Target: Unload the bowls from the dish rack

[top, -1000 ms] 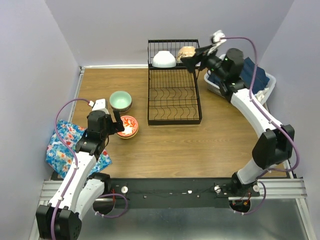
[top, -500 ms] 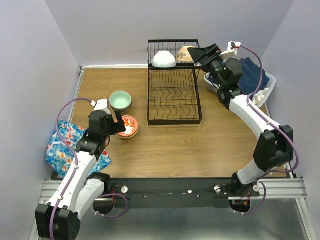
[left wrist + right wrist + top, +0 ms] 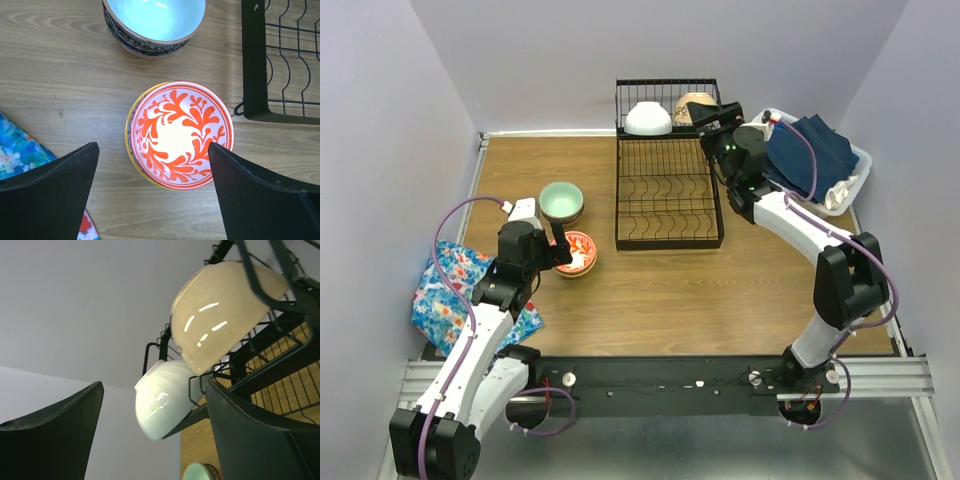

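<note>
The mint-green bowl (image 3: pixel 155 22) runs off the left wrist view's top edge. The right gripper (image 3: pixel 705 118) partly hides the beige bowl (image 3: pixel 688 102)

The surface (image 3: pixel 55 75) is matt wood grain. The beige bowl (image 3: pixel 225 310) and white bowl (image 3: pixel 162 405) are glossy glazed ceramic. The dish rack (image 3: pixel 668 190) is black coated wire. The floral cloth (image 3: pixel 435 290) is printed fabric.

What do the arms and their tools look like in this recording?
Both match: white link shells, black joints. The left arm and right arm each trail a looping purple cable. The left tool and right tool have two broad black wedge-shaped fingers.
</note>
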Motion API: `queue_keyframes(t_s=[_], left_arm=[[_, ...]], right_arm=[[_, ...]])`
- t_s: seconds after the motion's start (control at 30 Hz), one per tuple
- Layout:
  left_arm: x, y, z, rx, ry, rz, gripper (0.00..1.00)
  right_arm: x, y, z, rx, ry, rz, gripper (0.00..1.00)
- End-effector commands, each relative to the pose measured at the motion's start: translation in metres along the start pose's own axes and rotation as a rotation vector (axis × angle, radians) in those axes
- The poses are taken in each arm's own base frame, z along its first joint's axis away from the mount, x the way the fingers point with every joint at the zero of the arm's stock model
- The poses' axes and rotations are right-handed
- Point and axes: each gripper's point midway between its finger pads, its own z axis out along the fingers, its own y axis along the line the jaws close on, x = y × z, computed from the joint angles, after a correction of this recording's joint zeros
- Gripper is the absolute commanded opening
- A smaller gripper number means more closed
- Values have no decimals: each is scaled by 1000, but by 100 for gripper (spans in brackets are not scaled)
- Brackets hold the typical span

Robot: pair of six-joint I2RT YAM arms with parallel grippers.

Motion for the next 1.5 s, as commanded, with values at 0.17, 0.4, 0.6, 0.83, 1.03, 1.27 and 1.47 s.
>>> queue_keyframes(t_s=[0.17,0.4,0.6,0.83,1.03,1.27,1.47], left_arm=[[-5,-3,-2,13,-29,2,99],[-5,-3,-2,17,-29,5,99],[-4,-3,-2,15,-30,5,99],[-5,-3,-2,16,-31,8,99],[-7,-2,-3,10,-41,9,99],[-8,-1,-4,7,-48,6,99],[-8,0,-5,3,-52,7,99]], right_arm=[[-23,-15,22,57,-189,75,88],[-15,-21,34,64,-185,109,88],[-12,-28,40,90,-186,148,88],[-11,-22,47,135,-217,161,88],[-19,-24,43,215,-228,99,89],[-13,-19,35,303,-136,21,92],[-14,-13,34,370,-98,-21,92]])
